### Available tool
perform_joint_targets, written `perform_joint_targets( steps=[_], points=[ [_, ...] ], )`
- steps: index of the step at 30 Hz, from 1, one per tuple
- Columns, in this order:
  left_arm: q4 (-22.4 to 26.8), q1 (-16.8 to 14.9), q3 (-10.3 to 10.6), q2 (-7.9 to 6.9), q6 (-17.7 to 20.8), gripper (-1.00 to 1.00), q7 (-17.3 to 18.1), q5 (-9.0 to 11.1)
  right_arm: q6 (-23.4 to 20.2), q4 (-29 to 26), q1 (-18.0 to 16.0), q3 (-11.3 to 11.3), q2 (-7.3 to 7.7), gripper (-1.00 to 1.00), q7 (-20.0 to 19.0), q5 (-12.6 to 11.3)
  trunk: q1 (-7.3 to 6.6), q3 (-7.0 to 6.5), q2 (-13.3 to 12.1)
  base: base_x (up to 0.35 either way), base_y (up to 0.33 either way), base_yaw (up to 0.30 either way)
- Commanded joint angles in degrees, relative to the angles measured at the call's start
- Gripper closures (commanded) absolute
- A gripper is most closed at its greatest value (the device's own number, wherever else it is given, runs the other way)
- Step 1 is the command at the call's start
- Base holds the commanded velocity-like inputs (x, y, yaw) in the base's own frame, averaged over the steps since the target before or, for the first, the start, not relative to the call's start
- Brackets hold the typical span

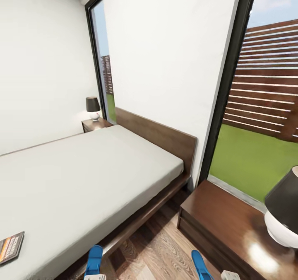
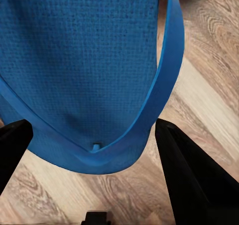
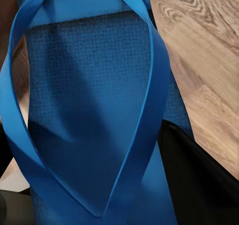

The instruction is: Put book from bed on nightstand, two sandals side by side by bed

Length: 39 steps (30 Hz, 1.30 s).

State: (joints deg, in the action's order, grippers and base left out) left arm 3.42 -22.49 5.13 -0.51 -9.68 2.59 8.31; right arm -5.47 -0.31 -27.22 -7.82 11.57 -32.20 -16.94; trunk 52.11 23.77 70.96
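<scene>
The bed (image 1: 82, 176) with its pale mattress takes up the left and middle of the head view. The book (image 1: 10, 247) lies flat on the mattress near its lower left edge. Two blue sandals rise from the bottom edge, one (image 1: 94, 261) by the bed frame and one (image 1: 201, 265) over the floor. My left gripper (image 2: 94, 155) is shut on the toe end of a sandal (image 2: 84, 60), its dark fingers (image 2: 194, 180) against both sides. My right gripper (image 3: 84, 175) holds the other sandal (image 3: 89, 95), one finger (image 3: 199, 180) showing beside it. A nightstand (image 1: 223, 222) stands at the right.
A lamp (image 1: 285, 213) with a dark shade stands on the near nightstand. A second nightstand (image 1: 96, 124) with a lamp (image 1: 92, 106) sits beyond the bed by the headboard (image 1: 157, 135). A strip of wood floor (image 1: 161, 247) runs between bed and near nightstand. Tall windows (image 1: 256, 106) flank the wall.
</scene>
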Motion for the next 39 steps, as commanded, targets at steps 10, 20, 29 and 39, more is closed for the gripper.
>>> perform_joint_targets(
  steps=[10,20,29,39],
  points=[
    [-0.08,-0.1,0.45,-0.01,-0.2,1.0,0.19,0.59,-0.41,-0.04,-0.03,-0.35,0.03,1.0,-0.14,-0.66,0.0,0.06,0.04,0.0,0.0,0.291],
    [-0.08,-0.07,0.42,-0.01,-0.21,1.0,0.19,0.58,-0.42,-0.04,-0.03,-0.35,0.03,1.0,-0.14,-0.69,0.0,0.06,0.04,0.0,0.0,0.291],
    [-0.08,-0.09,0.45,-0.01,-0.19,1.0,0.21,0.59,-0.42,-0.04,-0.03,-0.35,0.03,1.0,-0.14,-0.69,0.0,0.06,0.04,0.0,0.0,0.291],
    [-0.08,-0.06,0.44,0.02,-0.2,1.0,0.21,0.6,-0.4,-0.04,-0.02,-0.35,0.03,1.0,-0.14,-0.7,0.0,0.06,0.04,0.0,0.0,0.291]
  ],
)
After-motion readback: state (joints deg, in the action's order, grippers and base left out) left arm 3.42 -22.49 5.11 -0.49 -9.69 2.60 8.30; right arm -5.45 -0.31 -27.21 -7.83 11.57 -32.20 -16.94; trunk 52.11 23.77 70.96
